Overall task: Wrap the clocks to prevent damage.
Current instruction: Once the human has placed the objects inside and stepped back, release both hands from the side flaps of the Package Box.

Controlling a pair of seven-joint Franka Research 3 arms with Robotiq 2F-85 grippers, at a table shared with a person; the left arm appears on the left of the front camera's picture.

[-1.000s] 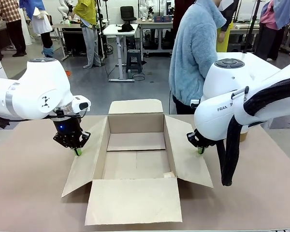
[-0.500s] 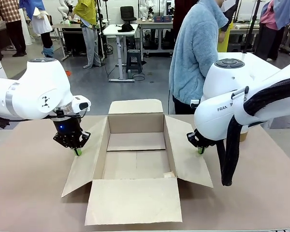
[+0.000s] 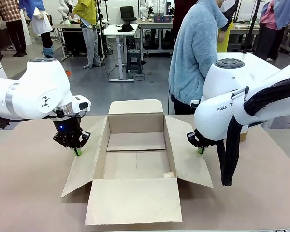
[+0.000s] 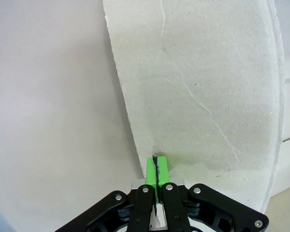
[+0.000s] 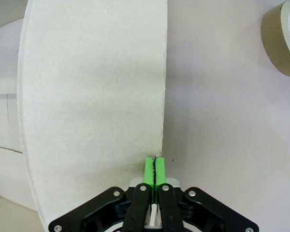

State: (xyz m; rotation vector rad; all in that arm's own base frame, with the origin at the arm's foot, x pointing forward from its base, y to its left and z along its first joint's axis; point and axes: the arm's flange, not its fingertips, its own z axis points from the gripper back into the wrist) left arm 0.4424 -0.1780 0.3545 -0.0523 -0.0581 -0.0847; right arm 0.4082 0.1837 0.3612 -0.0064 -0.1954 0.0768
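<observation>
— What's nearest you on the table point(image 3: 24, 183)?

— The cardboard box's near flap point(image 3: 135, 200), lying flat and reaching toward the near edge. Behind it the box point(image 3: 135, 123) stands open at the table's middle, with its bare bottom showing.

— And the arms?

— One on each side of the box. My left gripper point(image 3: 78, 151) points down at the outer edge of the left flap point(image 3: 87, 162), which slopes down and away from the box. In the left wrist view the green pads point(image 4: 151, 169) are pressed flat together with nothing between them, tips right at the flap's rim point(image 4: 203, 87) where it nears the table.

— Right side the same?

— Much the same. The right gripper point(image 3: 201, 150) is down by the middle of the right flap's outer edge, jaws closed on nothing (the pads point(image 5: 150, 170) meet along one thin dark line), just beside the flap's edge point(image 5: 96, 87). A brown tape roll point(image 5: 282, 36) lies on the table farther out, toward the right edge.

— The clocks?

— I cannot tell where they are.

— Anyone opposite?

— A person in a light blue fleece point(image 3: 195, 53) stands at the far edge, right of the box.
</observation>
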